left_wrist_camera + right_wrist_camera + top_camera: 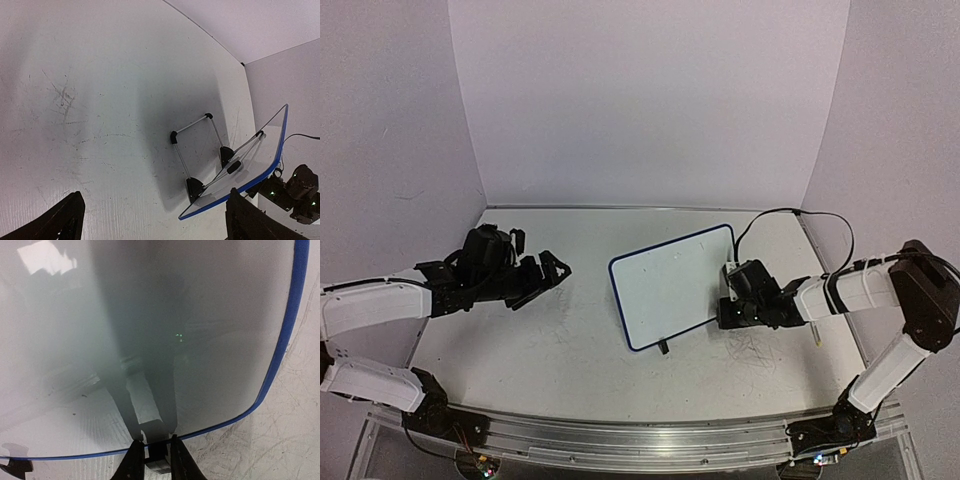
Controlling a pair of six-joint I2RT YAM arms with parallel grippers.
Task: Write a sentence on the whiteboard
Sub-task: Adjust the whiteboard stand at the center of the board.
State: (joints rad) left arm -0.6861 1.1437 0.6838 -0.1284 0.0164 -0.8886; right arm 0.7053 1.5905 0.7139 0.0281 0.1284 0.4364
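The whiteboard (670, 285) (260, 160) (150, 315) stands tilted on its wire stand (195, 150) mid-table (540, 350). The right tool (725, 305) (157, 462), at the board's blue rim, pinches a black foot of the stand. The left tool (555, 270) (155, 225) hangs spread wide, well apart from the board.

The left arm (370, 310) rises from its base at the near left corner, folds back at the elbow and stretches its white forearm to the right, low over the surface (570, 370). Its dark wrist is rolled, and the left claw (548, 272) points right with its fingers (65, 220) spread wide apart. The right arm (860, 290) climbs from the near right corner to a high black elbow by the right edge, then reaches left and slightly down. The right claw (728, 300) points left, its fingers (134, 462) drawn close with only a narrow gap between them
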